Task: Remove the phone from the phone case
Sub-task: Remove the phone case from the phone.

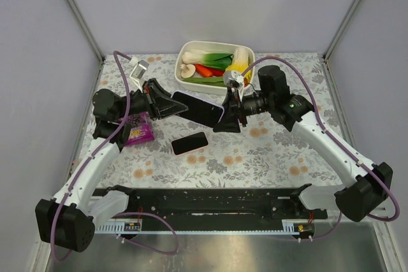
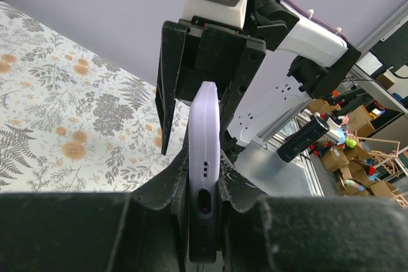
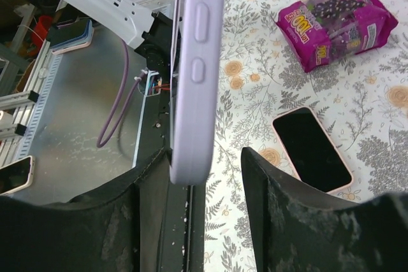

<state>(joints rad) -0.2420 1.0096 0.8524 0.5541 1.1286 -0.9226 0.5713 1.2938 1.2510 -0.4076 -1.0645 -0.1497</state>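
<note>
The phone case [image 1: 199, 109] hangs in the air between the two arms, a lilac shell with a dark glossy front, raised buttons along one long edge, and a port hole and small holes in its short end. The left gripper [image 1: 169, 105] is clenched on that short end, its fingers [image 2: 245, 195] pressed against both flat sides. The right gripper [image 1: 224, 118] stands around the opposite end with its jaws parted: the case lies against one finger and a clear gap shows to the other finger [image 3: 287, 221]. Below both pairs of fingers spreads a table [image 1: 287, 151] covered in a grey and orange flower print. A pink-edged phone [image 1: 189, 143] lies screen up on it beneath the case, a purple snack bag [image 1: 137, 133] sits near the left fingers, and a white dish [image 1: 180, 71] of vegetables stands beyond the right fingers. Plain pale grey walls [image 1: 223, 4] close in the table on three sides
</note>
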